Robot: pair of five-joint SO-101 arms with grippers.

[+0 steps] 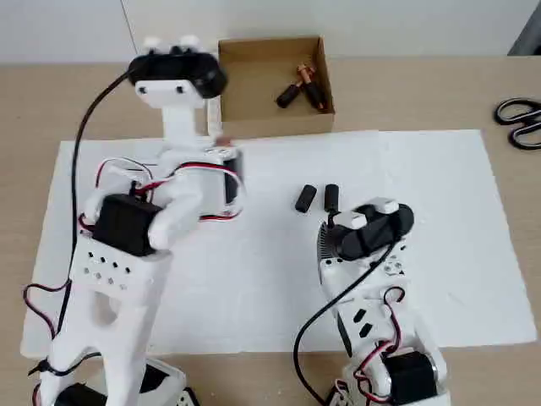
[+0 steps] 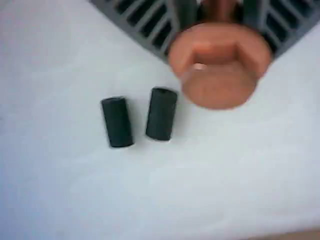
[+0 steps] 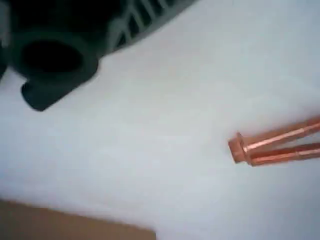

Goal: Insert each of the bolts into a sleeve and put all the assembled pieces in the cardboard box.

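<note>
The left gripper (image 2: 220, 17) has its fingers (image 2: 140, 20) closed on a copper bolt (image 2: 220, 67), head outward, above the white sheet (image 2: 60, 190) and near two loose black sleeves (image 2: 117, 121) that lie side by side without touching. The right gripper (image 3: 75, 25) has its fingers (image 3: 140, 17) clamped round a third sleeve (image 3: 50, 62) above the sheet, with two loose bolts (image 3: 272, 147) lying well apart from it. On the surface (image 1: 423, 93) beyond the sheet stands the cardboard box (image 1: 254, 97), with two assembled pieces (image 1: 304, 85) inside.
</note>
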